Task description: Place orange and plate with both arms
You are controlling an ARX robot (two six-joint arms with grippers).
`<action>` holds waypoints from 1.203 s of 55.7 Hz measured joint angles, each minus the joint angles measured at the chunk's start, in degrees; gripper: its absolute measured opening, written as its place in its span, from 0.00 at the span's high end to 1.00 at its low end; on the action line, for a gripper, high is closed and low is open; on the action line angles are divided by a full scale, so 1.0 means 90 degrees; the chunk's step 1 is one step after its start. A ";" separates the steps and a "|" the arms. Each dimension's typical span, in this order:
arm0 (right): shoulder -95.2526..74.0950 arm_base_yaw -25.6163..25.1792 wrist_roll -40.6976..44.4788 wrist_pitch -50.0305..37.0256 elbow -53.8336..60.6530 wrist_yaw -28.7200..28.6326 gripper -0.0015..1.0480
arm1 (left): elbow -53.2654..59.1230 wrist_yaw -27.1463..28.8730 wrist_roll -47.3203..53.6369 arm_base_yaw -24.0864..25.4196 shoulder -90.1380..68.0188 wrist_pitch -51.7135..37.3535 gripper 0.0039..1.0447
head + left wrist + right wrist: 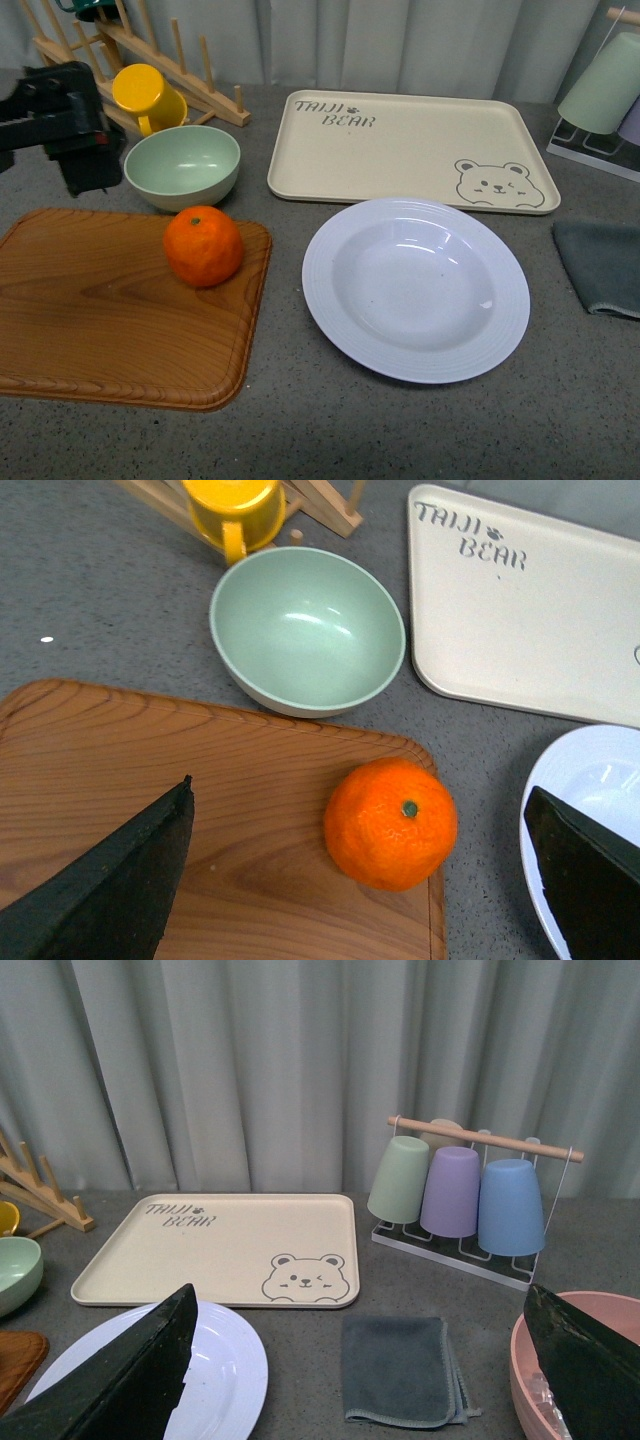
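The left tool (358, 790) is spread wide, its black wedge-shaped fingers (110, 880) far apart and gripping nothing. The orange (390, 825) shows between them, lying free on the board. The right tool (360, 1295) is equally wide open and empty, held back from the plate and a folded grey cloth (398, 1370), pointing level toward the curtain.

In the front view, the round, dimpled orange, with its green stem spot, sits left of centre. It rests near the upper right corner of a glossy, rounded wooden board (90, 320) with strong grain. The plate (330, 300) lies right of centre on the speckled grey worktop (300, 430). It is white, deep and smooth, with a finely ridged rim. It lies beside the board and apart from the orange. Above them are a smooth pale-green bowl (182, 165) and a flat beige tray (400, 150).
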State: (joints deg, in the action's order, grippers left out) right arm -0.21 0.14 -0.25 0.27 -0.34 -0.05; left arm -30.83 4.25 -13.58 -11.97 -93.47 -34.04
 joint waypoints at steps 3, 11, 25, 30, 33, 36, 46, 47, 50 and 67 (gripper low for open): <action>0.0000 0.0000 0.0000 0.0000 0.0000 0.0000 0.09 | -0.0180 -0.0102 0.0119 -0.0032 -0.0296 0.0034 0.06; 0.0000 0.0000 0.0000 0.0000 0.0000 0.0000 0.09 | -0.0503 -0.0384 0.0386 -0.0083 -0.0801 0.0124 0.06; 0.0000 0.0000 0.0000 0.0000 0.0000 0.0000 0.09 | -0.0935 -0.0838 0.0925 -0.0216 -0.1401 0.0406 0.06; 0.0000 0.0000 0.0000 0.0000 0.0000 0.0000 0.09 | -0.1086 -0.0930 0.1069 -0.0226 -0.1605 0.0498 0.06; 0.0000 0.0000 0.0000 0.0000 0.0000 0.0000 0.09 | -0.1141 -0.1018 0.1137 -0.0226 -0.1715 0.0503 0.06; 0.0000 0.0000 0.0000 0.0000 0.0000 0.0000 0.09 | -0.1195 -0.1056 0.1180 -0.0226 -0.1814 0.0537 0.06; 0.0000 0.0000 0.0000 0.0000 0.0000 0.0000 0.09 | -0.1297 -0.1231 0.1256 -0.0243 -0.2057 0.0639 0.06; 0.0000 0.0000 0.0000 0.0000 0.0000 0.0000 0.09 | -0.1307 -0.1241 0.1270 -0.0245 -0.2069 0.0648 0.06; 0.0000 0.0000 0.0000 0.0000 0.0000 0.0000 0.09 | -0.1350 -0.1275 0.1314 -0.0260 -0.2125 0.0699 0.06; 0.0000 0.0000 0.0000 0.0000 0.0000 0.0000 0.09 | -0.1644 -0.1263 0.1389 -0.0248 -0.2749 0.0712 0.06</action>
State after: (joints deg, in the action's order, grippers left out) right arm -0.21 0.14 -0.25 0.27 -0.34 -0.05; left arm -45.63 -7.11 -1.08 -14.20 -118.21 -27.64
